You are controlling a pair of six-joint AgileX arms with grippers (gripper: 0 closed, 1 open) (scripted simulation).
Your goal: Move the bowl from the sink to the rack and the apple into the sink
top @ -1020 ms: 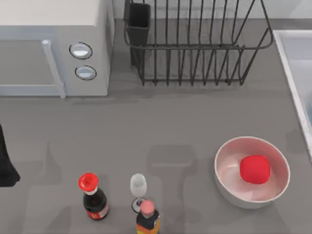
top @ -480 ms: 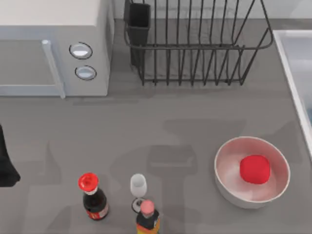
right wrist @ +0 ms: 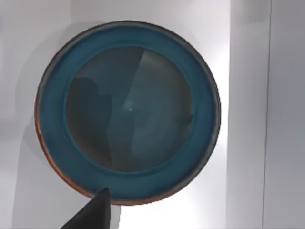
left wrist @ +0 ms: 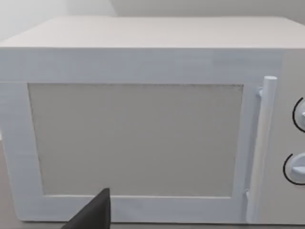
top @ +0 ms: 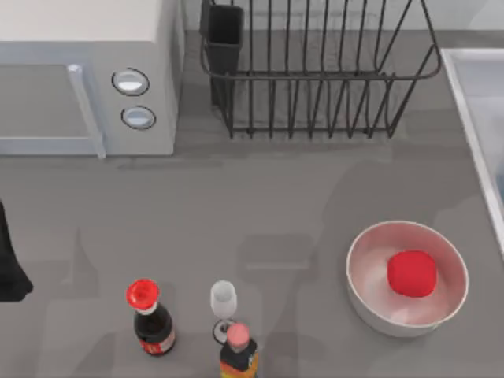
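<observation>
While the apple [top: 412, 273] waits in the white bowl [top: 370, 299], our right arm's jaws hang right above the teal bowl [right wrist: 127, 110] in the sink [right wrist: 248, 95], and we cannot tell their state.

Matte grey flat countertop [top: 260, 197], soft shadows across it; boxy white microwave oven [top: 87, 75] with two round dials at its rear left.

Even, bright light, soft blurred shadows on the table [top: 276, 197], shading inside the bowl [right wrist: 127, 112]
</observation>
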